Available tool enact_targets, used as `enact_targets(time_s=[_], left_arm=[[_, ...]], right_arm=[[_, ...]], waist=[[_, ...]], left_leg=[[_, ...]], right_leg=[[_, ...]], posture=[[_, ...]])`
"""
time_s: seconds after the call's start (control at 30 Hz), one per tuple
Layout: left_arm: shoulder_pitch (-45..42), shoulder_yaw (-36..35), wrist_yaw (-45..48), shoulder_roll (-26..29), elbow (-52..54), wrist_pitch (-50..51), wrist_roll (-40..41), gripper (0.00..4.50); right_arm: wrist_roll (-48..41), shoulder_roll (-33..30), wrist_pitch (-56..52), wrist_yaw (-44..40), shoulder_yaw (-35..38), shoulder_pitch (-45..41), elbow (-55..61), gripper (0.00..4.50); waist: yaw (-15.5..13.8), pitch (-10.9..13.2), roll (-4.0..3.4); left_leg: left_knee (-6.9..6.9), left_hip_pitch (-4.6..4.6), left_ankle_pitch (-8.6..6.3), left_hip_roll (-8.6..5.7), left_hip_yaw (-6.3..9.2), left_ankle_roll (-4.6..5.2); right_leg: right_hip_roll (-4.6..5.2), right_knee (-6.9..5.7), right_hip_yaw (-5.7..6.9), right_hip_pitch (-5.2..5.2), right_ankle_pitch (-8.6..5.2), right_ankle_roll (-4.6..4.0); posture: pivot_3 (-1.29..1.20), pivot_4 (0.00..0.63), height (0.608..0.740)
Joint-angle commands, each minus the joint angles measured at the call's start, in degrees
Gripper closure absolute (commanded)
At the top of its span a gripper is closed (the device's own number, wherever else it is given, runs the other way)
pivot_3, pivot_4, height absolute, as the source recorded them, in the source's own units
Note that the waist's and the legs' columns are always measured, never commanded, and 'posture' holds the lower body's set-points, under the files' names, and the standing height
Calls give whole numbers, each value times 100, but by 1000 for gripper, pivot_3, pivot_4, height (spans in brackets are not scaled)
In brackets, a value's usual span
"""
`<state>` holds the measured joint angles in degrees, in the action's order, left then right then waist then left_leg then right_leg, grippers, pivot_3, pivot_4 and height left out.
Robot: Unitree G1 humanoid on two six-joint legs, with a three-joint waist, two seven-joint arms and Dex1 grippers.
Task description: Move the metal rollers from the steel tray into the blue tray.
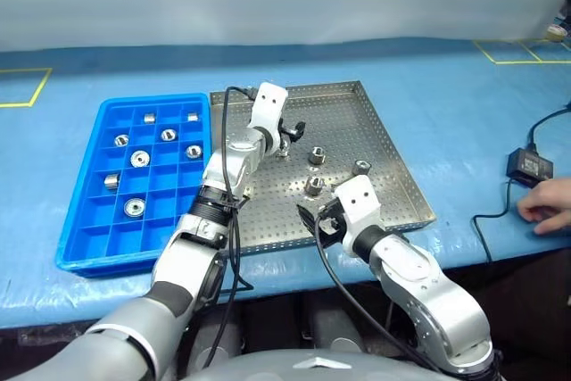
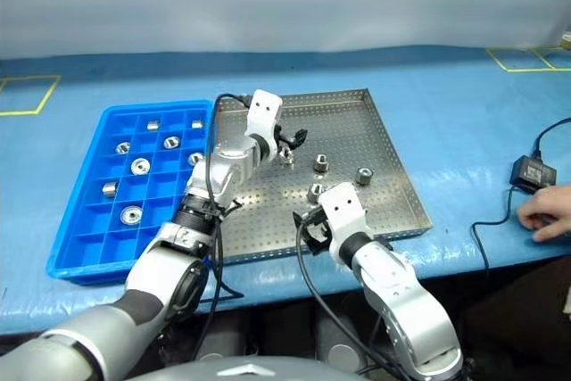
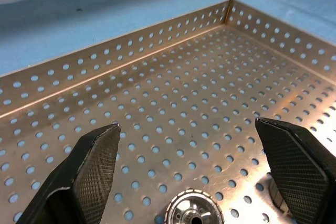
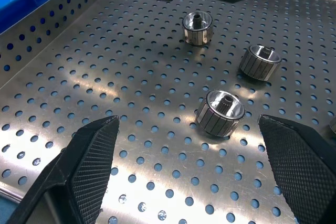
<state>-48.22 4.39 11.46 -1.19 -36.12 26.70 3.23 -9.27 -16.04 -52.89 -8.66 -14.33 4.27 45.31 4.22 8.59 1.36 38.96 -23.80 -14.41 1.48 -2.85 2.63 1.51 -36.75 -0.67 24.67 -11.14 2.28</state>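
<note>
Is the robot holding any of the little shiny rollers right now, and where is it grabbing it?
No, nothing is held. The left gripper and the right gripper are both open over the steel tray, with rollers lying loose on it.

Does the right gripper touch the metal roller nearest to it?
Apart. In the right wrist view, the right gripper has open fingers, with bare tray floor separating them from the roller.

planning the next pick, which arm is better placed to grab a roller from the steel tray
Either could. I'd lean left: its open pincer already sits over a roller lying between its fingers. The right pincer is open too, with another roller just ahead.
</note>
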Motion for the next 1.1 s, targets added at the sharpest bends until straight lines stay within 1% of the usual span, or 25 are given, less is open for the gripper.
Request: enact_targets(time_s=[0.03,0.23,0.27,0.33,0.43,0.53,0.57,0.73,0.83,0.97,1.0,1.1], left_arm=[[-169,11,14,-124,-374,-303,-58,26],[-108,39,-91,-163,-846,-238,-190,26],[-91,51,-96,-155,-840,-183,-206,188],[-52,82,-118,-122,-744,-58,-252,630],[-2,103,-158,-38,-460,209,-319,1595],[85,-21,-147,80,155,406,-241,2624],[117,-97,-151,110,412,496,-178,2811],[421,-630,-244,344,2416,892,188,2804],[798,-920,-385,589,3776,1279,282,2804],[1684,-1200,-717,1037,5635,1956,32,2804],[1961,-1286,-817,1129,6105,2177,-38,2804],[2604,-1468,-1027,1246,7115,2799,-151,2804]], right_arm=[[39,35,88,57,72,-23,237,0],[50,37,86,48,59,-67,223,0],[50,35,87,44,63,-77,216,0],[48,34,91,33,69,-98,201,0],[35,31,100,7,76,-133,164,0],[9,27,117,-56,35,-217,86,0],[1,26,121,-81,25,-248,58,0],[-61,10,164,-302,-98,-558,-183,0],[-110,9,210,-509,-238,-837,-389,0],[-167,-47,329,-926,-544,-1260,-742,0],[-183,-64,369,-1040,-625,-1376,-838,0],[-212,-87,476,-1284,-785,-1647,-1055,0]], waist=[[23,0,0],[57,0,0],[61,0,0],[63,0,0],[58,0,0],[41,0,0],[41,0,0],[-42,2,-1],[-104,1,-2],[-231,3,-5],[-306,3,-5],[-484,4,-2]], left_leg=[[0,0,0,0,0,0],[0,-1,-1,0,-1,1],[0,0,-1,0,-1,1],[0,-1,-1,0,-1,1],[0,2,-1,0,-1,1],[0,1,-1,0,0,1],[0,1,-1,1,-1,1],[-2,-3,-1,5,0,1],[-6,-1,-1,5,0,-1],[-13,9,-3,5,3,-5],[-16,11,-4,6,1,-7],[-16,7,-3,5,12,-10]], right_leg=[[1,0,0,0,0,0],[1,0,-1,2,3,5],[2,0,-1,2,3,5],[1,0,-1,2,4,7],[2,-2,-1,0,4,7],[3,-2,0,0,5,7],[3,-2,-1,2,5,8],[3,-6,-1,9,9,13],[3,-7,-1,8,10,12],[0,-7,1,3,10,10],[1,-8,0,4,10,8],[0,-6,9,2,8,5]], posture=[[-194,150,740],[-187,150,740],[-187,150,740],[-182,150,740],[-154,150,740],[-131,150,740],[-115,150,740],[-27,150,740],[55,150,740],[135,150,740],[158,150,740],[221,150,740]])
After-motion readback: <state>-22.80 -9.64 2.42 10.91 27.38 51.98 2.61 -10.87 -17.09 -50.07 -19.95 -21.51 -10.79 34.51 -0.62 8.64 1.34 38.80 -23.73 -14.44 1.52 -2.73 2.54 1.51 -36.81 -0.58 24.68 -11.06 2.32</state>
